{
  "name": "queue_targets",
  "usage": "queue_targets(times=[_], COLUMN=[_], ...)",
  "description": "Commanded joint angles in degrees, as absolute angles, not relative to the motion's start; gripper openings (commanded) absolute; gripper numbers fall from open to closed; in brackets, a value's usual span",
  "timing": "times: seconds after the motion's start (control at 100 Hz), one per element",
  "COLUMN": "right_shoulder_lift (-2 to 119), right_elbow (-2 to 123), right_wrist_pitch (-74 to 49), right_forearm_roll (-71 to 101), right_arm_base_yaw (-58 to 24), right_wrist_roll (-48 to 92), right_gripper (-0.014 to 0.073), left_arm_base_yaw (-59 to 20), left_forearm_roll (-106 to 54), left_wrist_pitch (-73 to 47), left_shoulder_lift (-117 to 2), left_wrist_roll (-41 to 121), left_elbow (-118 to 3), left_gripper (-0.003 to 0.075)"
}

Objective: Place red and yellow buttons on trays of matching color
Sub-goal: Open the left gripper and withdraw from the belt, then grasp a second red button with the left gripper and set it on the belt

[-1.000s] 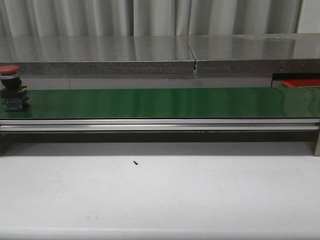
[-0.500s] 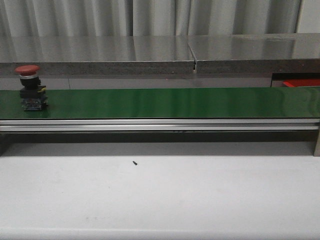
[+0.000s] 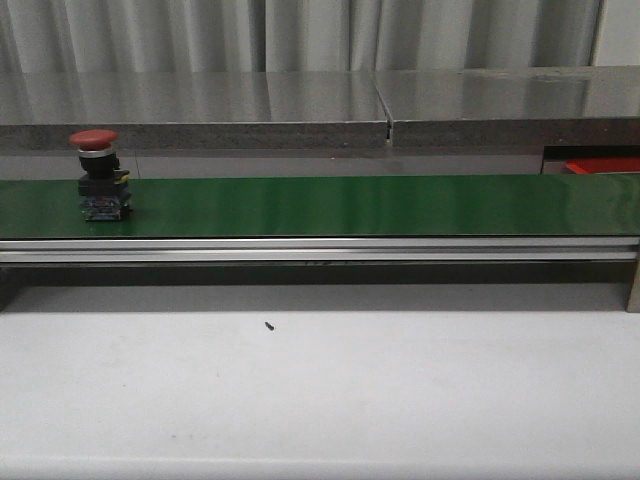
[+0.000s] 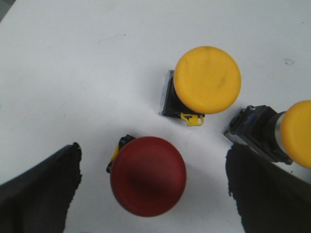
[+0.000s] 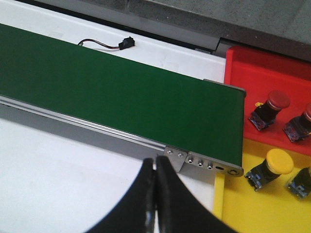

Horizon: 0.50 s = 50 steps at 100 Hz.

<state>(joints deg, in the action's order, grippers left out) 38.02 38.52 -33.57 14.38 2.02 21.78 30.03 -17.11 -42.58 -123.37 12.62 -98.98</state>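
Where the green belt (image 3: 350, 205) runs across the front view, one red button (image 3: 100, 175) stands upright on it near its left end, red cap up, black base on the belt surface. Belt to the right of that button is bare along its whole visible length. White table (image 3: 320, 390) in front of the belt carries only a small dark speck (image 3: 270, 325).

Left tool (image 4: 155, 194): my fingers (image 4: 39, 189) are spread wide, one on each side of a second red button (image 4: 148, 175) that stands cap-up on the white table; neither finger touches it. Just beyond it stands a yellow button (image 4: 207, 80), upright, apart from the red one. Another yellow button (image 4: 277, 133) stands upright close against the tip of my other finger; contact cannot be told.

Right tool (image 5: 155, 194): my fingers are pressed together, holding nothing, over the white table just beside the belt's near rail and its end bracket (image 5: 204, 162). Past the belt end sit a red tray (image 5: 262, 68) and a yellow tray (image 5: 243, 208), edge to edge. Red tray holds two red buttons (image 5: 269, 109), one cut off by the frame. Yellow tray holds a yellow button (image 5: 269, 167) and another item partly out of view. A black cable (image 5: 104, 45) lies on the table beyond the belt.
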Motion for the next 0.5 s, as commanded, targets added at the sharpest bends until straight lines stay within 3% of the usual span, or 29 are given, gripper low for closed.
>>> queue_targets(times=[0.0, 0.14, 0.28, 0.37, 0.49], right_shoulder_lift=[37.7, 37.7, 37.7, 37.7, 37.7], right_elbow=[40.1, 40.1, 40.1, 40.1, 40.1], right_wrist_pitch=[-30.0, -30.0, -30.0, -30.0, -30.0], right_forearm_roll=[14.6, 14.6, 14.6, 14.6, 14.6], right_arm_base_yaw=[2.0, 2.0, 2.0, 2.0, 2.0], right_wrist_roll=[22.1, 22.1, 22.1, 22.1, 22.1], right_gripper=[-0.0067, -0.0067, -0.0067, -0.0067, -0.0067], left_arm_base_yaw=[30.0, 30.0, 30.0, 30.0, 30.0], left_forearm_roll=[-18.4, -18.4, -18.4, -18.4, -18.4], left_wrist_pitch=[-41.1, -40.1, -39.1, -39.0, -38.9], left_shoulder_lift=[-121.0, -122.3, -122.3, -122.3, -122.3], left_wrist_roll=[12.5, 12.5, 12.5, 12.5, 12.5], left_elbow=[-101.4, -101.8, -101.8, -101.8, -101.8], left_gripper=[0.0589, 0.0578, 0.0504, 0.0403, 0.0186])
